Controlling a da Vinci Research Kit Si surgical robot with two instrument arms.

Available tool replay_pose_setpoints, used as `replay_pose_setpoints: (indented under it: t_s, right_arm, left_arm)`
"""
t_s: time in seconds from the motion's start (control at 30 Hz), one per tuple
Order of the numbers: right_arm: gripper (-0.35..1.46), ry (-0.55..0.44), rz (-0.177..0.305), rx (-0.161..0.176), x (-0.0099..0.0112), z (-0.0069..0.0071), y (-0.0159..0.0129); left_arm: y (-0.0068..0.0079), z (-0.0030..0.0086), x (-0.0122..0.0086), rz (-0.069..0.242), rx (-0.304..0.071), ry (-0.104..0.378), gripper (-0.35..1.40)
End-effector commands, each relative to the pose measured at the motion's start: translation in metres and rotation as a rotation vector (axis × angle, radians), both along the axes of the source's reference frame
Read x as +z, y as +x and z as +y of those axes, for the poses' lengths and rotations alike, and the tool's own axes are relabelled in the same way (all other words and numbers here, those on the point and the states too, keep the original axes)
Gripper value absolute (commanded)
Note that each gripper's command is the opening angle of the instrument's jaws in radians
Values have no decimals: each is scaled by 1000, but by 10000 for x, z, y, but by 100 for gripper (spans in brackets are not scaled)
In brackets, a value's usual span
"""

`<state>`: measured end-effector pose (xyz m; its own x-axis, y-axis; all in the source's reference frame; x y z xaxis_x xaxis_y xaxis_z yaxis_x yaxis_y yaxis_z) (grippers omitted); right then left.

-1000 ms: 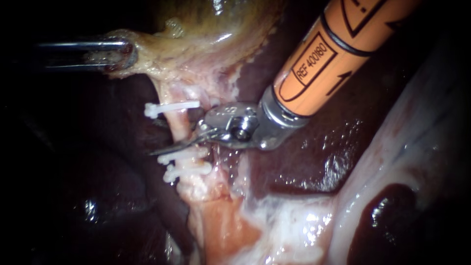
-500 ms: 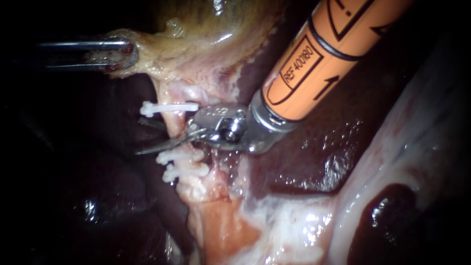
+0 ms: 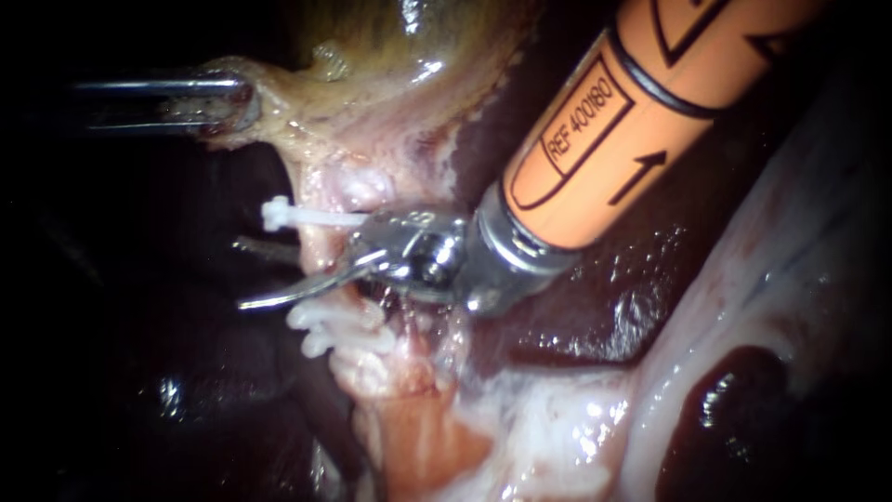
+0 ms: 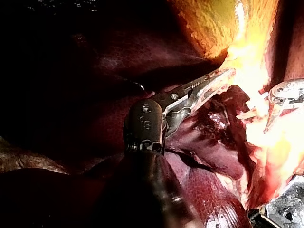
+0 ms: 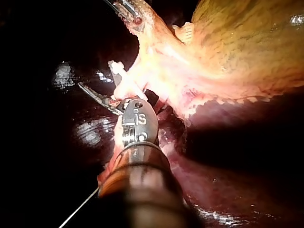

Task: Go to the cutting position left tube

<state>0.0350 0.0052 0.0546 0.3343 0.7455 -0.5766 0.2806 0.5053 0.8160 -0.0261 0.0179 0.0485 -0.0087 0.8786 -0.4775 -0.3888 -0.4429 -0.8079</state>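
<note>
A pale tube point(image 3: 322, 249) runs down from the gallbladder point(image 3: 390, 56). It carries one white clip point(image 3: 295, 217) above and two white clips point(image 3: 327, 325) below. My right instrument point(image 3: 240, 274) comes in from the upper right on an orange shaft. Its two thin blades stand open, one on each side of the tube, in the stretch between the upper clip and the lower ones. The right wrist view shows one blade point(image 5: 96, 99) reaching past the tube under the clip point(image 5: 116, 67). My left instrument point(image 3: 237, 100) has its jaws shut on the gallbladder's edge point(image 4: 223, 78), holding it taut.
Dark liver point(image 3: 595, 307) lies under and to the right of the blades. Whitish fatty tissue point(image 3: 557, 418) spreads below. A thin strand point(image 3: 407, 321) hangs just right of the clipped tube, close under the right instrument's wrist.
My right instrument has slid left, its blades reaching farther across the tube and standing wider apart. The tube and upper clip are pushed slightly left. My left instrument has not moved.
</note>
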Motion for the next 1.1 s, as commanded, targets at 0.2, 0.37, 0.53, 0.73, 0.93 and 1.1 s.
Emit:
replay_pose_setpoints:
  t_s: [0.2,0.37,0.53,0.73,0.93,1.1]
  right_arm:
    - [143,27,32,-11,-16,-3,0]
    - [143,34,40,-6,-21,0,-2]
    - [142,40,38,-2,-21,1,-2]
    - [-21,61,31,-10,-16,1,-13]
    - [-35,58,27,-1,2,8,-16]
    - [-35,59,27,-2,3,9,-16]
  left_arm:
    - [1,0,0,-1,1,0,-35]
    - [1,0,0,-1,1,0,-35]
    - [1,0,0,-1,1,0,-35]
    - [1,0,0,-1,1,0,-35]
    - [0,0,0,-1,1,0,-35]
    - [1,0,0,-1,1,0,-35]
